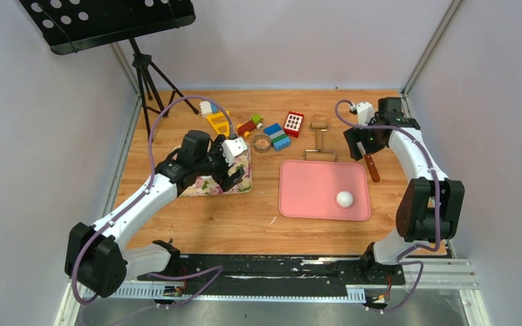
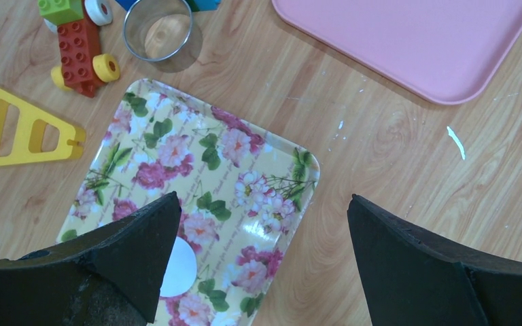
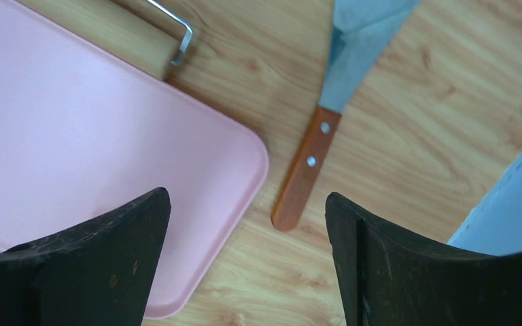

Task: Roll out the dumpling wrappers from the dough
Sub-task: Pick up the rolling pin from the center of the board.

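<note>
Dough ball (image 1: 344, 199), white and matte, sits near the right edge of the flat pink rectangular tray (image 1: 306, 190). Left gripper (image 2: 264, 204) hovers, jaws wide apart and empty, over the floral-print tray (image 2: 177, 156) carrying one thin round white dumpling wrapper (image 2: 179, 268). Right gripper (image 3: 246, 197), jaws apart, hangs above the wooden-handled metal spatula (image 3: 309, 170) beside the pink tray.

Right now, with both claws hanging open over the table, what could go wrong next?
The dough ball sits loose near the pink mat's corner; a nudge might roll it off.
The right gripper hangs over the spatula, whose handle lies beside the mat; closing there might catch the mat's edge.
The left gripper hovers above a white disc on the floral tray; descending could squash it.
</note>
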`<action>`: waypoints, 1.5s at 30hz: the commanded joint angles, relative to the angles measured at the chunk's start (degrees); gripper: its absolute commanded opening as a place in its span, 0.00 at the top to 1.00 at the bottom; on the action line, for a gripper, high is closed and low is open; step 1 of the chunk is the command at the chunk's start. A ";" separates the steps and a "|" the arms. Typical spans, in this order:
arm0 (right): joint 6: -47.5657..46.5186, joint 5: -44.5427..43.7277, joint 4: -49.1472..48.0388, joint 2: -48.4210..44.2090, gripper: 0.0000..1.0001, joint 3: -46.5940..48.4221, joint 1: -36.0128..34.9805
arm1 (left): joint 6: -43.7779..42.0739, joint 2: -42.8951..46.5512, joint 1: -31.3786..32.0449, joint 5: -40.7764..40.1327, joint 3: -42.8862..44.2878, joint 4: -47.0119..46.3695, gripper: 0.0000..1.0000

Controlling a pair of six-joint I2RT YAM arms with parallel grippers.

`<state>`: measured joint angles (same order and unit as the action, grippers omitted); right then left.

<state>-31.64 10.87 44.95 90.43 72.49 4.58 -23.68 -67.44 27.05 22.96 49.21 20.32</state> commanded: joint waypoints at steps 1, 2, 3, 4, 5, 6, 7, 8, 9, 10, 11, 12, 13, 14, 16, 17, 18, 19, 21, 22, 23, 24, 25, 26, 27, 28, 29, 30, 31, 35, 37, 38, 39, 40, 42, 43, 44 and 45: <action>3.78 3.00 -5.10 4.28 0.15 8.73 -5.83 | -0.12 -0.32 0.37 0.25 0.78 -1.28 0.00; 5.99 2.59 -5.89 6.70 0.15 11.65 -6.81 | -0.35 -0.25 0.37 0.06 0.58 -1.19 0.00; 8.65 2.27 -6.22 9.45 0.16 14.70 -7.28 | -0.74 -0.16 0.37 -0.20 0.35 -1.20 0.00; 11.25 1.95 -6.20 12.50 0.17 18.32 -7.64 | -1.01 -0.03 0.37 -0.74 0.16 -1.24 0.00; 14.33 1.54 -6.00 15.62 0.20 21.50 -7.84 | -1.23 0.10 0.37 -1.26 0.04 -1.24 0.00; 16.88 1.64 -5.56 18.81 0.22 24.94 -8.04 | -1.39 0.22 0.37 -1.77 0.01 -1.24 0.00; 18.65 2.24 -4.74 21.97 0.25 28.10 -8.29 | -1.51 0.32 0.37 -2.23 0.01 -1.24 0.00; 19.93 3.43 -3.72 24.80 0.26 30.92 -8.69 | -1.64 0.40 0.37 -2.63 0.07 -1.17 0.00; 20.86 4.31 -2.86 27.35 0.27 33.48 -9.16 | -1.69 0.57 0.37 -2.92 0.09 -1.16 0.00; 21.58 4.43 -1.92 30.38 0.27 36.22 -9.86 | -1.71 0.75 0.37 -3.27 0.10 -1.16 0.00; 22.11 3.88 -1.54 31.77 0.28 37.28 -10.56 | -1.76 0.95 0.37 -3.49 0.10 -1.16 0.00; 22.48 2.47 -0.64 34.32 0.28 39.29 -11.40 | -1.80 1.12 0.37 -3.65 0.10 -1.11 0.00; 22.72 1.44 -0.04 35.78 0.29 40.25 -12.27 | -1.81 1.28 0.37 -3.78 0.10 -1.12 0.00; 22.83 0.37 0.49 37.22 0.30 41.11 -12.99 | -1.88 1.40 0.37 -3.93 0.11 -1.07 0.00; 22.77 -0.84 1.40 39.05 0.30 41.71 -14.41 | -1.89 1.59 0.42 -4.34 0.15 -1.15 0.00; 22.76 -1.60 1.71 39.60 0.30 41.53 -15.25 | -1.92 1.65 0.38 -4.42 0.10 -1.22 0.00; 22.76 -2.39 1.76 40.13 0.30 41.14 -15.78 | -1.90 1.63 0.36 -4.45 0.12 -1.24 0.00; 22.68 -3.11 1.73 40.67 0.31 40.56 -16.20 | -1.91 1.61 0.36 -4.42 0.10 -1.24 0.00; 22.89 -4.81 1.84 41.75 0.35 40.20 -16.79 | -1.88 1.53 0.37 -4.50 0.17 -1.28 0.00; 22.93 -5.23 2.07 42.31 0.40 40.38 -16.94 | -1.89 1.52 0.37 -4.57 0.18 -1.32 0.00; 22.94 -5.63 2.41 42.96 0.45 40.72 -17.03 | -1.89 1.52 0.37 -4.73 0.26 -1.34 0.00; 22.94 -6.23 2.86 43.72 0.52 41.22 -17.10 | -1.81 1.52 0.37 -4.91 0.28 -1.46 0.00; 22.89 -6.68 3.43 44.42 0.61 41.91 -17.19 | -1.66 1.52 0.37 -5.02 0.27 -1.61 0.00; 22.71 -6.97 4.06 45.03 0.67 42.59 -17.27 | -1.45 1.52 0.37 -5.14 0.27 -1.82 0.00; 22.60 -7.53 4.64 45.68 0.70 43.32 -17.31 | -1.30 1.46 0.37 -5.18 0.39 -2.08 0.00; 22.59 -8.10 4.91 46.11 0.75 43.90 -17.27 | -1.16 1.29 0.37 -5.44 0.59 -2.27 0.00; 22.40 -8.61 5.06 46.31 0.82 44.22 -17.31 | -0.92 1.01 0.37 -5.68 0.97 -2.42 0.00; 22.14 -9.04 5.09 46.29 0.92 44.49 -17.21 | -0.97 0.62 0.37 -5.96 1.61 -2.44 0.00; 22.13 -9.54 5.03 46.13 0.99 44.71 -17.14 | -1.05 -0.01 0.37 -6.42 2.53 -2.28 0.00; 23.90 -4.87 3.47 40.56 1.00 44.56 -14.73 | -2.19 -3.02 0.37 -8.65 8.32 -1.01 0.00; 26.93 -0.54 1.14 35.98 1.00 44.01 -12.42 | -1.58 -5.00 0.35 -8.22 13.45 -0.01 0.00; 28.65 1.94 0.06 33.52 1.00 43.49 -10.84 | -0.89 -6.02 0.37 -7.03 15.61 0.56 0.00; 30.73 4.85 -0.95 31.12 1.00 42.79 -9.27 | 0.70 -7.05 0.37 -5.41 18.06 0.89 0.00; 33.96 8.78 -2.10 28.38 1.00 41.65 -7.32 | 2.62 -8.03 0.37 -4.45 20.19 0.65 0.00; 39.54 16.44 -5.86 22.92 1.00 37.69 -3.38 | 6.70 -10.24 0.50 -1.32 23.91 -0.73 0.00; 41.77 20.04 -8.29 19.15 1.00 33.99 -1.24 | 8.62 -11.20 0.63 0.37 25.58 -1.74 0.00; 44.82 23.02 -10.63 16.63 1.00 31.36 -0.04 | 10.07 -12.21 0.97 1.82 27.39 -2.11 0.00; 47.02 25.63 -13.31 14.31 1.00 28.99 0.86 | 11.31 -13.31 2.00 2.63 29.61 -2.21 0.00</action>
<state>2.37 21.06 43.16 119.59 107.13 -0.12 -19.86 -77.71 27.35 19.31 72.12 20.71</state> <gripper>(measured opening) 0.269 0.999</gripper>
